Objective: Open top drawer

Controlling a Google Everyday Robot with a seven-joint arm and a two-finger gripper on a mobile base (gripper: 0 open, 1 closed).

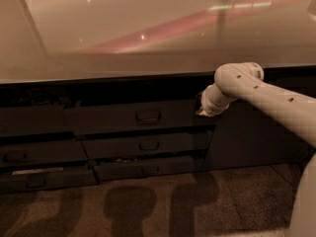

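Note:
The top drawer (pixel 113 118) is a wide dark front just under the counter, with a small rectangular pull handle (pixel 148 116) at its centre. It seems to stand slightly proud of the fronts around it, with a dark gap above it. My gripper (pixel 203 111) sits at the drawer's upper right corner, well to the right of the handle, on the end of the white arm (pixel 266 95) that reaches in from the right. The wrist hides most of the gripper.
Two narrower drawers (pixel 148 145) (pixel 150 169) stack below the top one, both slightly ajar. Another drawer stack (pixel 29 157) is at the left. A plain dark cabinet door (pixel 256 135) stands behind the arm. A glossy countertop (pixel 148 38) overhangs everything. Speckled floor (pixel 148 206) lies in front.

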